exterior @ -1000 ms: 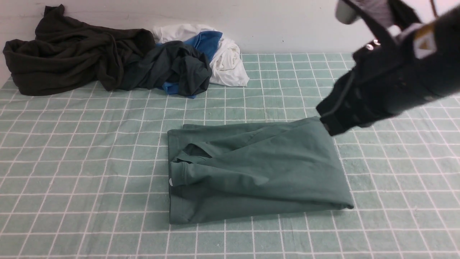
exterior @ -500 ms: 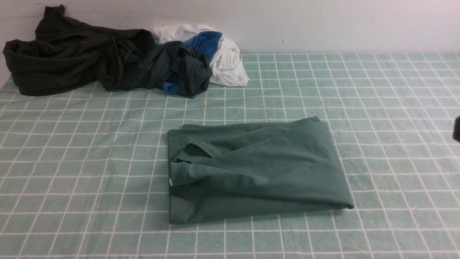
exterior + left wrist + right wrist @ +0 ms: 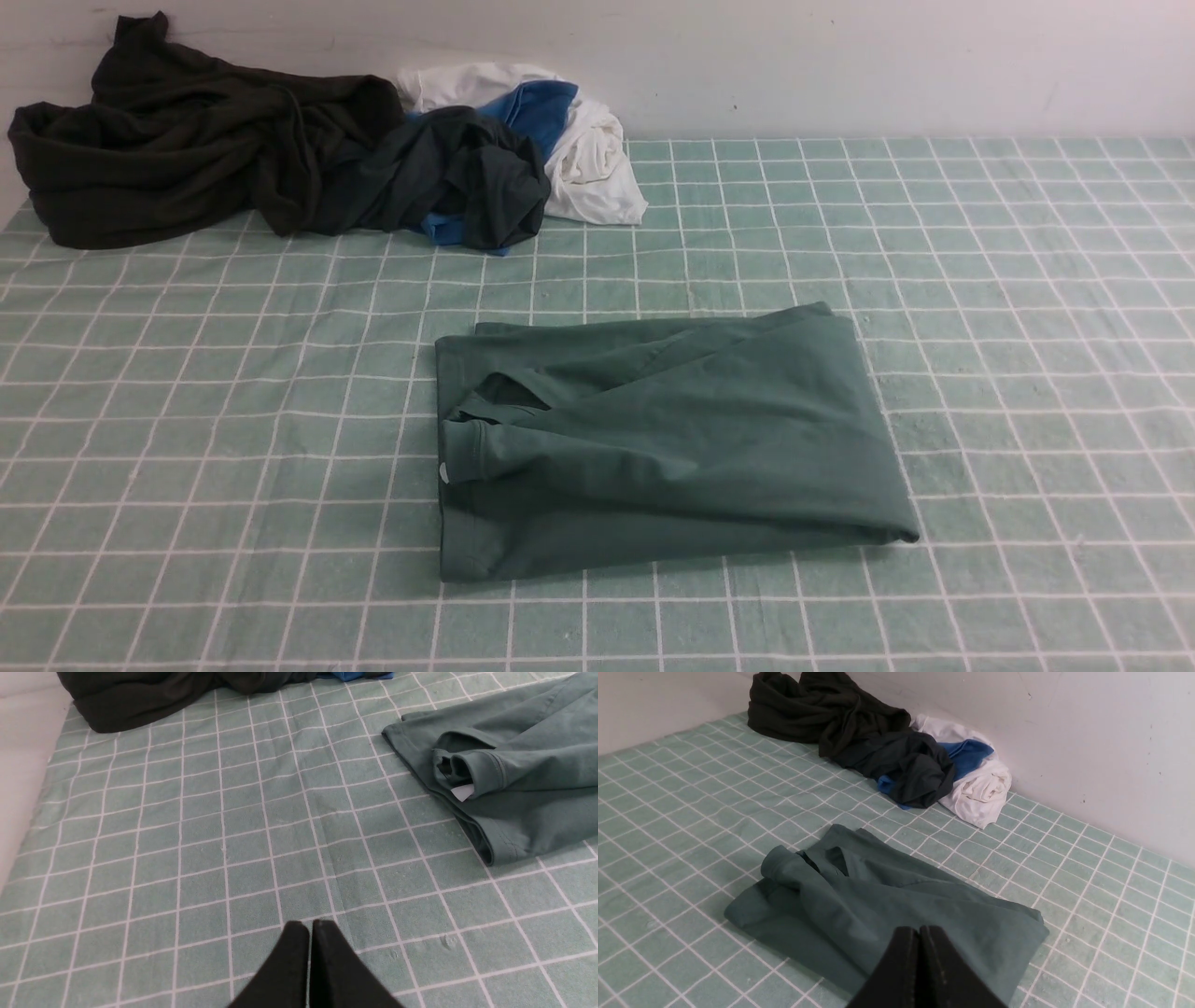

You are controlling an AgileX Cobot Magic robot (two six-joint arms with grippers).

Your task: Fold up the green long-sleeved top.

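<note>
Here the folded muted teal-green jersey top (image 3: 887, 896) lies just beyond the closed, empty right pincer (image 3: 919, 933); the left pincer (image 3: 310, 927), closed and empty, hangs well aside.

Bulky olive-black crumpled garment (image 3: 177, 140) at far left by plain white wall (image 3: 840, 65). Blackish-green dark garment (image 3: 448, 182) touching it, over blue cloth (image 3: 537, 107) and white cloth (image 3: 593, 163). Pale green white-gridded bench cover (image 3: 980, 280) underneath.

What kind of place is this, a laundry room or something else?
Probably a test bench for laundry folding rather than a real laundry room. A green checked cloth covers a table against a bare white wall, a green long-sleeved top lies folded in the middle, and crumpled clothes are piled at the back.
</note>
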